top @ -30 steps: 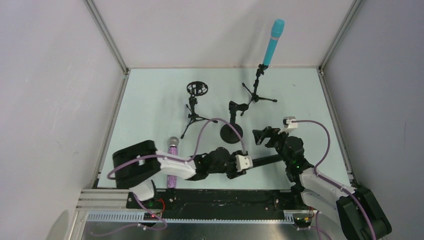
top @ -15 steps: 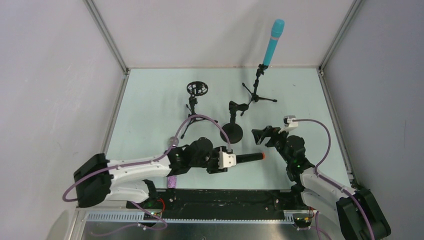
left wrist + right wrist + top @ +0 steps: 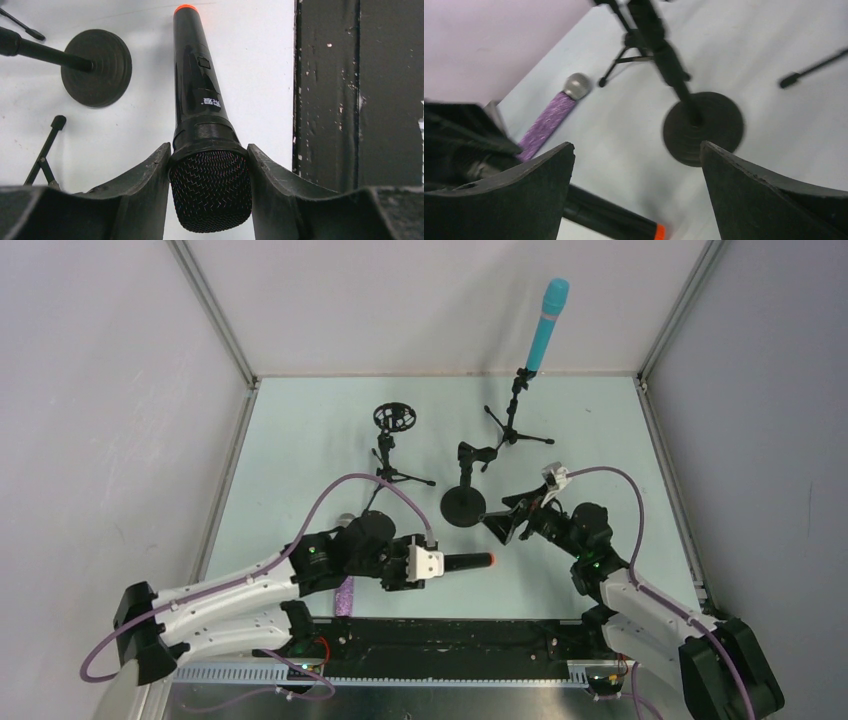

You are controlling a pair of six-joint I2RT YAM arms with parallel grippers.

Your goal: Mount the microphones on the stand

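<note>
My left gripper (image 3: 432,564) is shut on the mesh head of the black microphone (image 3: 467,562) and holds it level, orange end ring pointing right; in the left wrist view (image 3: 210,165) the fingers clamp the black microphone (image 3: 196,90). My right gripper (image 3: 497,523) is open and empty, just right of the round-base stand (image 3: 464,502), above the orange end (image 3: 659,232). The cyan-blue microphone (image 3: 546,322) stands clipped in the back tripod stand (image 3: 515,420). The purple glitter microphone (image 3: 346,590) lies on the table, mostly hidden under my left arm; it shows in the right wrist view (image 3: 549,117).
A tripod stand with a round shock mount (image 3: 393,420) stands at the back left. The round-base stand also shows in the left wrist view (image 3: 97,67) and the right wrist view (image 3: 701,127). White enclosure walls surround the table; a black rail (image 3: 450,635) runs along the near edge.
My left arm has pulled back to the left with the black microphone, its orange end now further left. My right gripper has swung left and up toward the round-base stand.
</note>
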